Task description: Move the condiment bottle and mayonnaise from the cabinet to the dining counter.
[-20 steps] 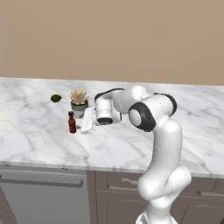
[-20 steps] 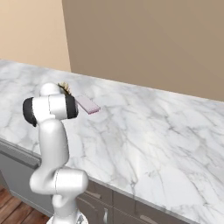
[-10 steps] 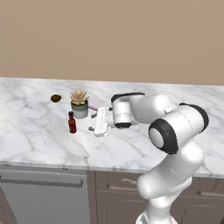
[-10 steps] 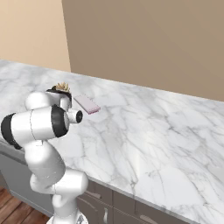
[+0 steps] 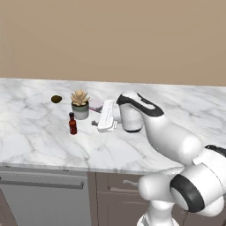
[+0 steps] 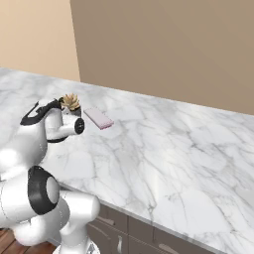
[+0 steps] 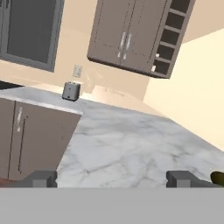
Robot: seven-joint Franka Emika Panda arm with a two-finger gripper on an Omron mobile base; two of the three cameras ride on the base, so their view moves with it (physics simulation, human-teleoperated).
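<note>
Dining counter with the condiment bottle standing upright just in front of a potted succulent. The end effector, jaws spread wide and empty, hangs just right of the bottle, apart from it. The mayonnaise is not identifiable here; a closed wall cabinet shows in the hand view. Risk: a sweep of the wide-open fingers or wrist toward the bottle would likely topple it, since it is slim and stands free.

You see a glossy white arm of rounded segments, black bands at joints, and small dark grey fingertips.
</note>
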